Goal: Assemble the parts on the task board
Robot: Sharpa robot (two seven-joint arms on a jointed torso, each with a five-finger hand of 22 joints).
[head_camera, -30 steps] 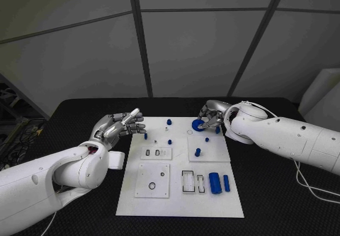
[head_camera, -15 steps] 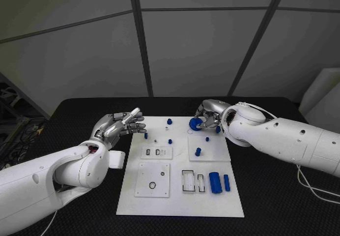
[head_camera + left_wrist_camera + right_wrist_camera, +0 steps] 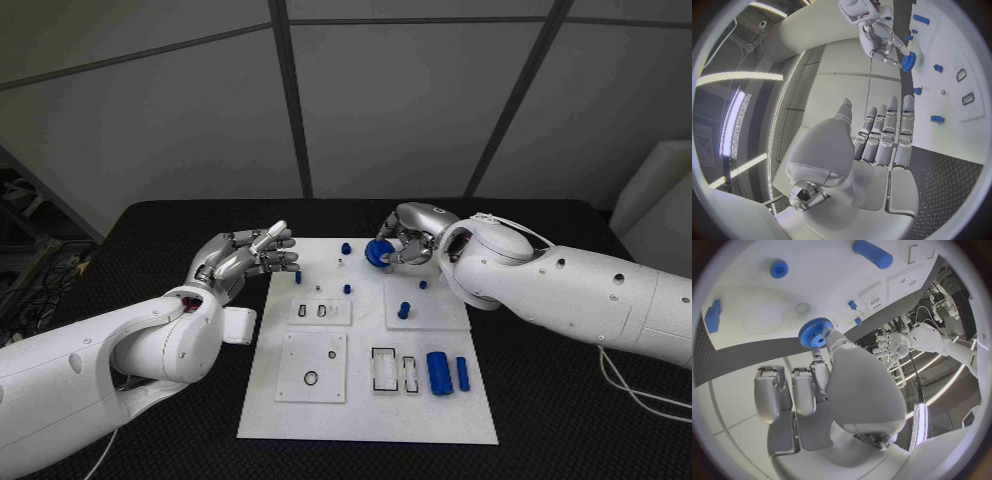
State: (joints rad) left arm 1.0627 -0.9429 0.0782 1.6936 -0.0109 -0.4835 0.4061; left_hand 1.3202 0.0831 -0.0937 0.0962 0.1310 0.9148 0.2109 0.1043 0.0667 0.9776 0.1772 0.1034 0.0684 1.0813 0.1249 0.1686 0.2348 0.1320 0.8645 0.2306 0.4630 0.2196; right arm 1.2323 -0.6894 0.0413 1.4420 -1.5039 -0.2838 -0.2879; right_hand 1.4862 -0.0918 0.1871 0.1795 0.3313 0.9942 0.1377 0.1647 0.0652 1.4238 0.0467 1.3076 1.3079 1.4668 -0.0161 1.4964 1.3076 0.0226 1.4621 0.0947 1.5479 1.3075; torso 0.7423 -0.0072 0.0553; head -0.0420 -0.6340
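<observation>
Overhead, the black textured surface (image 3: pixel 173 225) carries the white task board (image 3: pixel 368 400) at its middle, and behind it stand grey wall panels (image 3: pixel 389 90) split by dark seams. The right hand (image 3: pixel 408 236) hovers above the board's far edge, at about twelve o'clock from the board's centre, its fingers (image 3: pixel 820 371) pinching a blue toothed gear (image 3: pixel 378 251); the right wrist view shows the gear (image 3: pixel 816 333) held at the fingertips over the white plate. The left hand (image 3: pixel 245 254) hangs just off the board's ten o'clock corner, holding nothing, fingers (image 3: pixel 887 127) straight and close side by side. On the board, small blue pegs (image 3: pixel 346 247) stand near the far edge, another blue peg (image 3: pixel 404 310) rises near the centre, and two blue cylinders (image 3: pixel 437 372) lie side by side at about four o'clock. A black ring (image 3: pixel 310 378) rests on a raised plate at seven o'clock.
</observation>
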